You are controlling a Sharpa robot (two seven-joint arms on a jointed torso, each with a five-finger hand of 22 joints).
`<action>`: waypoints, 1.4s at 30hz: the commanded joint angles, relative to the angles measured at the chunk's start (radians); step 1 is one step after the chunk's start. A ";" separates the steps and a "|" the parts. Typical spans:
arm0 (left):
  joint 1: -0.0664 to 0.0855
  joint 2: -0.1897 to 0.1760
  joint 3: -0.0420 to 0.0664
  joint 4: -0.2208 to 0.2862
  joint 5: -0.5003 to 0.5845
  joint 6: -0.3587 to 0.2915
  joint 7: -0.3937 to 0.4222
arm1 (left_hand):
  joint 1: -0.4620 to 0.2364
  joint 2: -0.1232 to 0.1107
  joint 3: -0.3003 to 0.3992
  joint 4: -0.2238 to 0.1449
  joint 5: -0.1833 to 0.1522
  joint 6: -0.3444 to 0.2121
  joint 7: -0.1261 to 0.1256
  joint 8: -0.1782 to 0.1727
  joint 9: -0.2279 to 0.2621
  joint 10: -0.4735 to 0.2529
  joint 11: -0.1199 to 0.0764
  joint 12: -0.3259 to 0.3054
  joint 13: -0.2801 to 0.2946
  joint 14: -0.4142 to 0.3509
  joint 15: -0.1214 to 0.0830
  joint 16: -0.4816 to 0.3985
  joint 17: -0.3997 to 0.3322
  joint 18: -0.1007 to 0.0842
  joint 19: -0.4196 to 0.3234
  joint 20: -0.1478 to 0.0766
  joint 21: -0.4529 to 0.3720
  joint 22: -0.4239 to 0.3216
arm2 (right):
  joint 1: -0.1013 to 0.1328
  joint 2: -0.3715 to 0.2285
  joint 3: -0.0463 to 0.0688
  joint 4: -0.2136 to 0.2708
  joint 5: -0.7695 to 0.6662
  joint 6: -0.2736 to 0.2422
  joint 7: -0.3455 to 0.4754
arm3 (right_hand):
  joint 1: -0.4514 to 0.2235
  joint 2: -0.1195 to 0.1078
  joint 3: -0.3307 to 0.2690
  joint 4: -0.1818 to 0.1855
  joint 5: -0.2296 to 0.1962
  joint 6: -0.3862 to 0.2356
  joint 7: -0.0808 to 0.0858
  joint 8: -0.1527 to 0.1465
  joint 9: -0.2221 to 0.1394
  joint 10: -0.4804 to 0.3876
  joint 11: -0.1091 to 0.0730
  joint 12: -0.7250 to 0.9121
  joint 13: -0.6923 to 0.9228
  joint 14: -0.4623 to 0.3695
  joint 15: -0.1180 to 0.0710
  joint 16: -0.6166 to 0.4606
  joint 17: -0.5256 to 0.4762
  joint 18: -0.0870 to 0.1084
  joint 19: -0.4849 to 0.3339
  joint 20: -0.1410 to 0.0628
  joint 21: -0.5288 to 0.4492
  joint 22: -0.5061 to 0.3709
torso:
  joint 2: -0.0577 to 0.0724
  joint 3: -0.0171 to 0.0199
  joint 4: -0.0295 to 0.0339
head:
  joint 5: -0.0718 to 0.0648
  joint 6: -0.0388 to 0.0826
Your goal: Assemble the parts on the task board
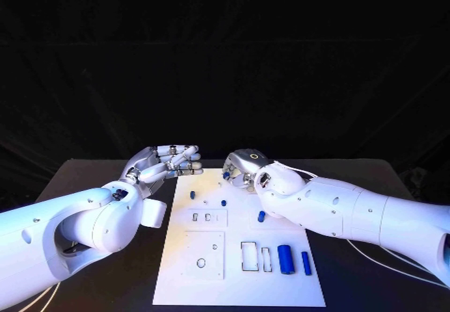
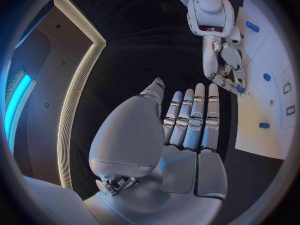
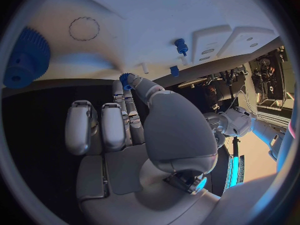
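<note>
Head cam looks down on task board; both wrist cams sit close behind hands, sharing board.

The task board lies on the table, lengthwise away from the robot. Two cylindrical parts lie side by side at the board's near right, just right of its rectangular slots. A small peg stands near the board's far left.
</note>
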 commanded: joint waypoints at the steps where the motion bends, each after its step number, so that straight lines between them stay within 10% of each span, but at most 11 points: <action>1: 0.003 0.002 0.001 0.003 -0.004 0.008 0.005 | 0.005 0.000 -0.003 0.001 -0.002 -0.003 0.008 -0.003 -0.001 -0.005 0.001 -0.005 -0.001 -0.004 0.002 -0.005 0.001 0.011 0.001 -0.001 0.004 0.000 | 0.000 0.001 0.000 0.003 -0.006 -0.021 -0.009 | -0.003 0.000 0.002 0.002 0.007 -0.001 0.001 0.002 0.001 0.001 -0.001 0.004 0.001 0.031 -0.003 0.000 -0.001 -0.007 -0.004 0.000 -0.003 0.001 | 0.001 0.0004 0.0010 | 0.001 -0.002; 42: 0.012 0.003 0.001 0.001 -0.004 0.009 0.001 | 0.007 0.000 -0.003 0.000 -0.002 -0.002 0.008 -0.004 -0.001 -0.005 0.001 -0.005 0.000 -0.006 0.002 -0.006 0.002 0.011 0.000 0.000 0.004 0.000 | -0.004 0.049 0.003 -0.060 -0.009 -0.008 -0.020 | -0.011 -0.010 0.001 0.006 0.003 -0.004 0.003 0.000 0.003 -0.002 0.001 0.001 0.001 0.032 -0.001 0.004 0.001 -0.009 0.001 0.001 0.002 0.010 | 0.004 -0.0001 0.0029 | 0.007 -0.005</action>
